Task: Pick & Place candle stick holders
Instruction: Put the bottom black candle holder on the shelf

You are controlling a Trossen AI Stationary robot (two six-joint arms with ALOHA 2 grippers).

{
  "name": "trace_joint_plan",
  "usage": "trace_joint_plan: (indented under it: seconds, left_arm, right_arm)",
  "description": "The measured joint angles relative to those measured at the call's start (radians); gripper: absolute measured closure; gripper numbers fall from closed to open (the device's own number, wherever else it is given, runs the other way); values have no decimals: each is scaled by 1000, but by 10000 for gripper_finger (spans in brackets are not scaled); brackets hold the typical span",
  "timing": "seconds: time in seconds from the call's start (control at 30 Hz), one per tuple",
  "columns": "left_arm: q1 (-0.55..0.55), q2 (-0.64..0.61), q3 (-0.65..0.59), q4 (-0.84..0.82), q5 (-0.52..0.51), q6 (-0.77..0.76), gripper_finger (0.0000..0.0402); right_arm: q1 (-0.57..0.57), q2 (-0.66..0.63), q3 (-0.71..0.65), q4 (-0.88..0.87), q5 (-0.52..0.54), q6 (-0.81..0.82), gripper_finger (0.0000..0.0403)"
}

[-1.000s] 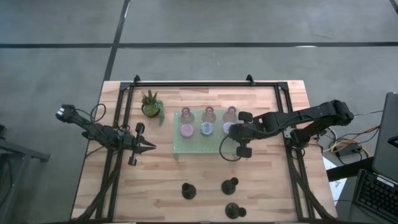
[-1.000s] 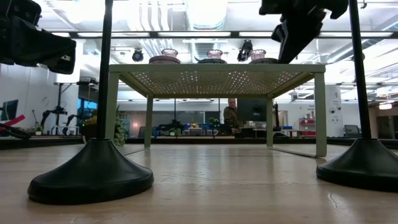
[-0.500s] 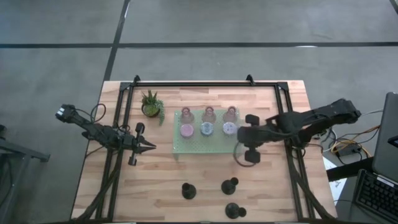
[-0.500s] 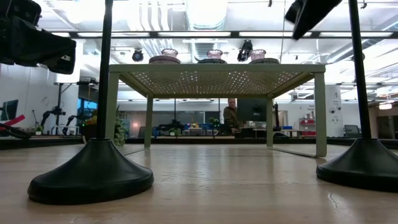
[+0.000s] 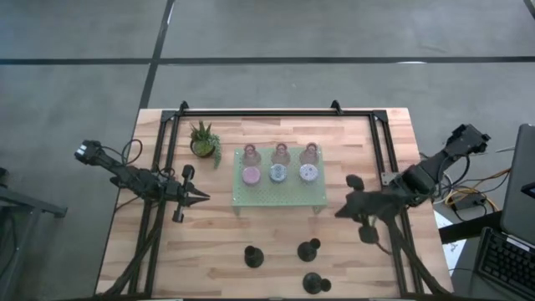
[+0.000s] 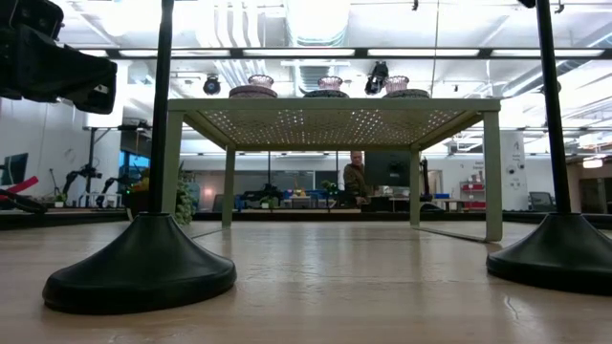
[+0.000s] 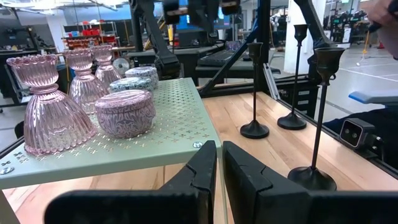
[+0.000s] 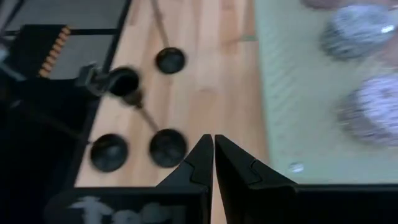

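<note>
I'm seeing even overhead light giving soft shadows on the surface (image 5: 276,242); ceiling lamps (image 6: 316,19) are glaring, and my right wrist view is smearing.

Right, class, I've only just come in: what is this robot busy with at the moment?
Neither arm is holding anything. The right gripper, shut and empty, is off the right end of the pale green tray, above bare table. Six small holders sit on the tray in two rows of three. Three black candle stick holders stand on the table near the front edge, not yet placed. The left gripper, shut, waits left of the tray.
</note>
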Motion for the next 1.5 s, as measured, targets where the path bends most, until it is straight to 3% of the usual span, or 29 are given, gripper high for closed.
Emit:
trace_joint_plan:
  seconds: [0.2, 0.3, 0.5, 0.77, 0.9, 1.27, 1.5]
  left_arm:
    - [0, 0, 0, 0, 0, 0, 369]
    - [0, 0, 0, 0, 0, 0, 369]
    - [0, 0, 0, 0, 0, 0, 369]
    - [0, 0, 0, 0, 0, 0, 369]
    - [0, 0, 0, -1, 0, 0, 369]
    - [0, 0, 0, -2, 0, 0, 369]
    - [0, 0, 0, -3, 0, 0, 369]
  right_arm:
    - [190, 0, -143, 151, 42, 205, 391]
    - [241, 49, -223, 315, 49, 337, 390]
    - [306, 167, -321, 696, 13, 314, 390]
    - [346, 280, -340, 900, 46, 268, 386]
    - [344, 337, -340, 1007, 49, 231, 356]
    - [343, 383, -336, 1086, 107, 198, 227]
    - [339, 419, -337, 1129, 127, 154, 188]
